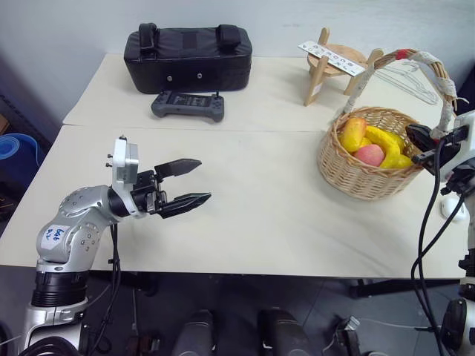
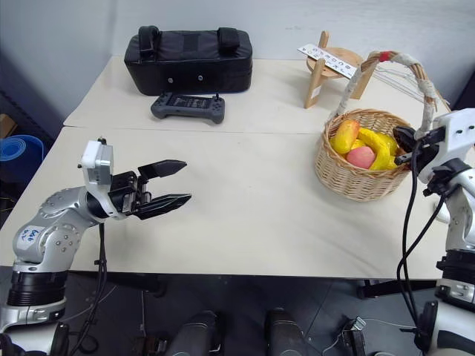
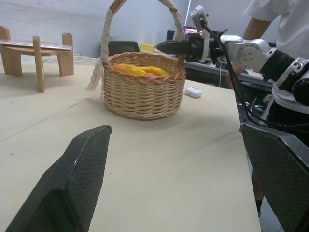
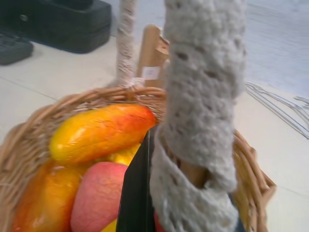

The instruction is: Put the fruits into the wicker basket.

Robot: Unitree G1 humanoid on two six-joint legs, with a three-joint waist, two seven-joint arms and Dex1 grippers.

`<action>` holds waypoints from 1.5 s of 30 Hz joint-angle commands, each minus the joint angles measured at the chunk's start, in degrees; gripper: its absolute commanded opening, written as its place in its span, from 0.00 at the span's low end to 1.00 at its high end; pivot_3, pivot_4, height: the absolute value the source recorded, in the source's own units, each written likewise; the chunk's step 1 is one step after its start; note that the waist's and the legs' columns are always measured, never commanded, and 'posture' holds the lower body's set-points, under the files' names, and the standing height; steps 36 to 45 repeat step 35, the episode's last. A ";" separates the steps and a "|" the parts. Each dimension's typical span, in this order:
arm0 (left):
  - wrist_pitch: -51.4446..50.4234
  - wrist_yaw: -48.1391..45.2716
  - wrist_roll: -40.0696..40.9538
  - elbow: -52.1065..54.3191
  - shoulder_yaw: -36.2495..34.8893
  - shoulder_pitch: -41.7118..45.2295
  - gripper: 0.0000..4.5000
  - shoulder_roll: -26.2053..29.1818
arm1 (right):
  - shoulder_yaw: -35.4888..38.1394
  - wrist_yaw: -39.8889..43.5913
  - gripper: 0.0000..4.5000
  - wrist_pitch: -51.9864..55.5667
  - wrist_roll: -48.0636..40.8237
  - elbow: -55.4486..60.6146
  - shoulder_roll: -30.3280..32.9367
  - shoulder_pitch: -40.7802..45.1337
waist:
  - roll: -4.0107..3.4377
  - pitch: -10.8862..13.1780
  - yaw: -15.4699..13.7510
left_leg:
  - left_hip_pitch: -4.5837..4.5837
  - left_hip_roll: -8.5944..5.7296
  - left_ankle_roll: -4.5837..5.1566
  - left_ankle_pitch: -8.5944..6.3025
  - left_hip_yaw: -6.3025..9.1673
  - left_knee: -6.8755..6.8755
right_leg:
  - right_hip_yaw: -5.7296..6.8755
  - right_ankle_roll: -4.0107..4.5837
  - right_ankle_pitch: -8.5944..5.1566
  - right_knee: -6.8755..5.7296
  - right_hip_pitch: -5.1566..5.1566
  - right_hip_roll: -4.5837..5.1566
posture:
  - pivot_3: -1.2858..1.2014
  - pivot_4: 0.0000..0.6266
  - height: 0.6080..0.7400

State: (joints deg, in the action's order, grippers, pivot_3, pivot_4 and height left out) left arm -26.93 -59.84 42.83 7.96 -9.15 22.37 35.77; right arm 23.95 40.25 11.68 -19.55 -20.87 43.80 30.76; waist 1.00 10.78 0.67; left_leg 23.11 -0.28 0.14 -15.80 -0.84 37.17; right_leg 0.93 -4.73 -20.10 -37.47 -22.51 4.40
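Through the right wrist view we see our right gripper [image 4: 145, 193] pressed together beside the basket [image 1: 349, 174] handle [image 4: 203, 96], fruits [image 4: 96, 159] ahead; other views show our left gripper [image 1: 187, 183] spread wide.

The wrapped handle [image 4: 203, 96] of the wicker basket [image 1: 364, 174] hides most of the right gripper [image 4: 145, 193]; whether its fingers clasp the handle cannot be told. The fruits [image 1: 373, 146] lie heaped, the lower ones masked by the rim. A person [image 3: 282, 24] stands cropped at the picture's edge. The white case [image 3: 193, 92] is too small to read.
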 commanded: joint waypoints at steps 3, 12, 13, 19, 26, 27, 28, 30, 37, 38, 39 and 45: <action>0.72 -0.90 -0.08 0.60 -0.88 0.49 1.00 0.26 | 0.71 -0.99 0.11 -1.21 -0.26 1.11 0.59 -1.75 | 0.00 0.00 -0.04 | -0.01 0.00 0.00 0.00 0.00 0.04 | -0.01 0.00 0.00 0.01 0.01 0.00 | 0.52 0.24 1.00; 0.09 -1.54 -0.61 1.43 -2.69 -3.72 1.00 3.07 | 9.23 6.31 0.78 0.50 -10.36 15.98 2.45 -12.89 | -0.02 0.01 -0.54 | -0.02 0.01 0.01 0.00 0.06 0.00 | 0.02 0.00 0.00 -0.02 0.05 0.00 | 0.52 0.24 1.00; 0.51 -2.11 -1.24 1.29 -2.81 -4.63 1.00 3.83 | 10.89 8.37 0.86 -0.74 -11.34 16.58 2.79 -14.73 | -0.02 0.01 -0.61 | -0.02 0.01 0.04 -0.02 0.06 -0.02 | 0.02 0.00 0.00 0.00 0.05 0.01 | 0.52 0.24 1.00; 9.26 -4.63 -12.24 0.85 -0.55 -13.35 1.00 9.41 | 14.52 25.93 0.99 -14.68 -7.15 14.68 9.58 -30.49 | -0.11 0.01 -0.62 | -0.13 -0.03 0.33 -0.19 0.06 -0.11 | 0.01 0.00 0.00 0.28 0.17 0.06 | 0.52 0.24 1.00; 18.03 -2.21 -16.44 1.41 -4.08 -23.25 1.00 7.18 | 4.05 37.13 0.99 -27.94 -6.53 21.72 3.54 -43.77 | -0.11 0.02 -0.09 | -1.55 0.09 0.35 -0.40 0.06 -0.88 | -0.03 0.06 -0.04 0.97 1.52 0.03 | 0.52 0.24 1.00; 18.59 -1.75 -17.05 1.92 -4.19 -24.50 1.00 7.20 | 2.43 36.17 0.99 -27.88 -6.49 23.09 2.34 -43.65 | -0.18 0.07 0.08 | -1.72 0.09 0.34 -0.40 0.05 -1.02 | -0.05 0.07 -0.04 1.07 1.66 0.04 | 0.52 0.24 1.00; 19.06 -1.29 -17.26 2.28 -4.33 -25.31 1.00 6.98 | 0.47 35.08 0.99 -27.70 -6.20 24.16 1.08 -42.90 | -0.27 0.12 0.19 | -1.81 0.09 0.33 -0.41 0.05 -1.08 | -0.05 0.07 -0.04 1.14 1.73 0.05 | 0.52 0.24 1.00; 20.08 0.62 -18.02 2.53 -4.33 -25.71 1.00 6.12 | -3.13 33.00 0.99 -27.55 -5.25 24.56 -1.38 -40.38 | -0.29 0.13 0.24 | -1.83 0.09 0.31 -0.41 0.05 -1.06 | -0.05 0.07 -0.04 1.15 1.75 0.08 | 0.52 0.24 1.00; 23.00 4.25 -19.99 2.24 -4.29 -24.34 1.00 3.98 | -9.51 28.86 0.99 -27.85 -2.24 20.58 -5.74 -32.82 | -0.27 0.12 0.25 | -1.91 0.09 0.20 -0.44 0.11 -1.06 | 0.01 0.09 -0.03 1.23 1.85 0.09 | 0.52 0.24 1.00; 23.00 4.25 -19.99 2.24 -4.29 -24.34 1.00 3.98 | -9.51 28.86 0.99 -27.85 -2.24 20.58 -5.74 -32.82 | -0.27 0.12 0.25 | -1.91 0.09 0.20 -0.44 0.11 -1.06 | 0.01 0.09 -0.03 1.23 1.85 0.09 | 0.52 0.24 1.00; 23.00 4.25 -19.99 2.24 -4.29 -24.34 1.00 3.98 | -9.51 28.86 0.99 -27.85 -2.24 20.58 -5.74 -32.82 | -0.27 0.12 0.25 | -1.91 0.09 0.20 -0.44 0.11 -1.06 | 0.01 0.09 -0.03 1.23 1.85 0.09 | 0.52 0.24 1.00; 23.00 4.25 -19.99 2.24 -4.29 -24.34 1.00 3.98 | -9.51 28.86 0.99 -27.85 -2.24 20.58 -5.74 -32.82 | -0.27 0.12 0.25 | -1.91 0.09 0.20 -0.44 0.11 -1.06 | 0.01 0.09 -0.03 1.23 1.85 0.09 | 0.52 0.24 1.00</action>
